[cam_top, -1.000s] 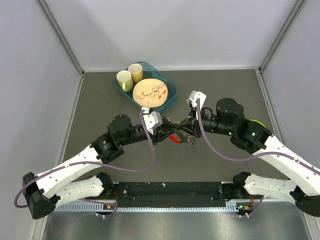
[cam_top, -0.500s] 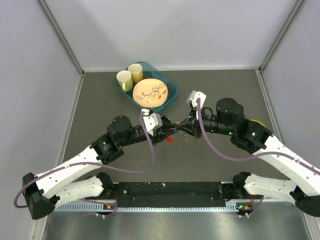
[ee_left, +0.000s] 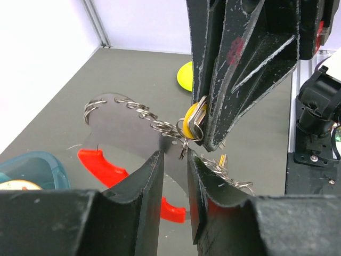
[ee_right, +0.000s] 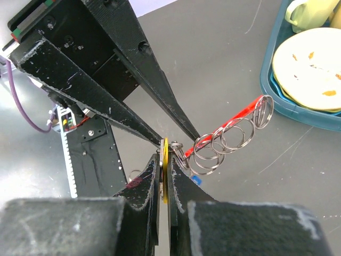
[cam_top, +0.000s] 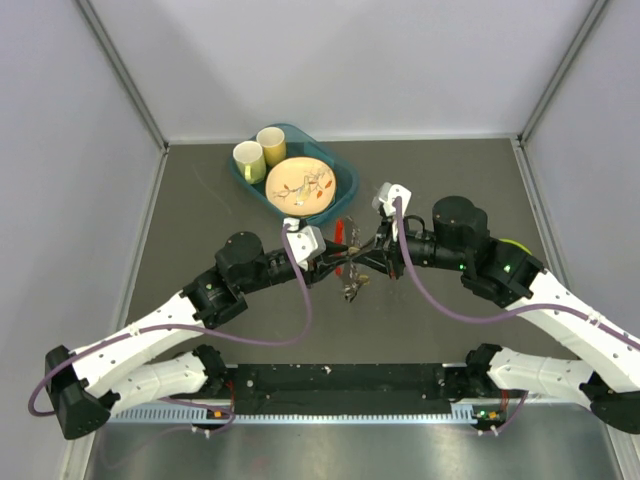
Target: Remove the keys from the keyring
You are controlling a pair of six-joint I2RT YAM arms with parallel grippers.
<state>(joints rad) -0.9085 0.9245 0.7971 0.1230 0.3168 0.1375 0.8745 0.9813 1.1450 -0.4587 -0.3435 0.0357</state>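
My two grippers meet above the table's middle. My right gripper [cam_top: 364,257] [ee_right: 165,162] is shut on a yellow-headed key [ee_right: 164,170] [ee_left: 189,118]. My left gripper [cam_top: 338,263] [ee_left: 175,162] has its jaws nearly closed on a small ring of the keyring [ee_left: 183,149], right beside that key. A chain of metal rings [ee_right: 229,137] runs from there to the red clip [ee_right: 237,118] [cam_top: 345,232], which points up toward the tray. More keys [cam_top: 352,290] hang below the grippers. A blue key head [ee_right: 195,180] shows under the rings.
A teal tray [cam_top: 345,186] at the back holds two cups and a patterned plate. A lime-green plate [cam_top: 514,243] lies mostly hidden behind the right arm and shows in the left wrist view [ee_left: 185,77]. The black base rail runs along the near edge.
The red clip has swung from below and right of the grippers to above them. A bunch of keys now hangs under the grippers. Both arms have stayed nearly in place.
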